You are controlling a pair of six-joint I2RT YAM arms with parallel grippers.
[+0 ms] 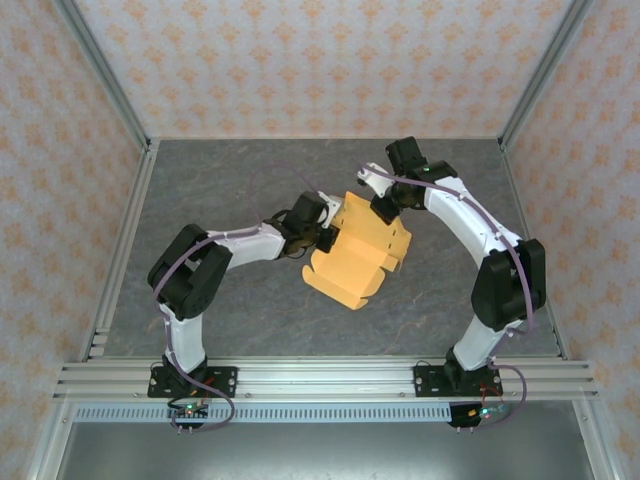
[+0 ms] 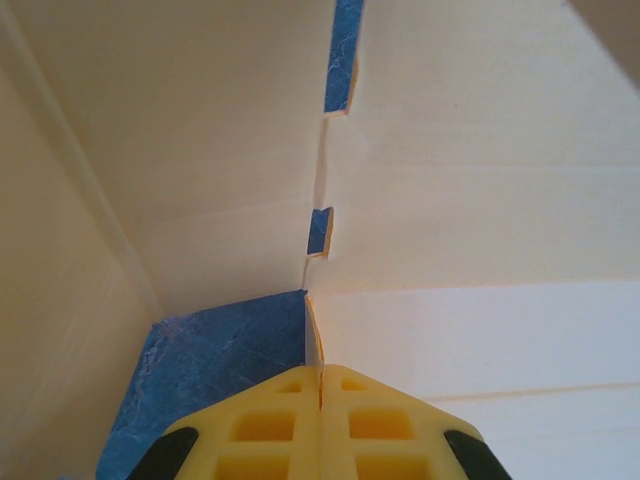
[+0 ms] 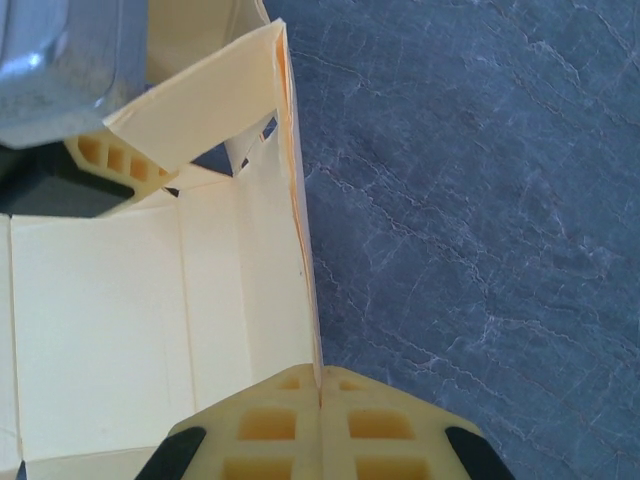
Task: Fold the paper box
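The paper box (image 1: 360,255), an orange-yellow card partly folded up, hangs between the two arms over the middle of the table. My left gripper (image 1: 325,238) pinches its left edge; in the left wrist view the yellow jaws are shut on a thin card edge (image 2: 315,345), with pale flaps (image 2: 470,180) all around. My right gripper (image 1: 383,208) holds the far right edge. Its jaws are shut on an upright panel edge (image 3: 308,300), with the pale creased inside (image 3: 130,310) of the box to the left.
The grey marbled tabletop (image 1: 240,310) lies all around the box, with patterned walls on three sides and an aluminium rail (image 1: 330,378) along the near edge. The left gripper's yellow fingers (image 3: 105,160) show behind a flap in the right wrist view.
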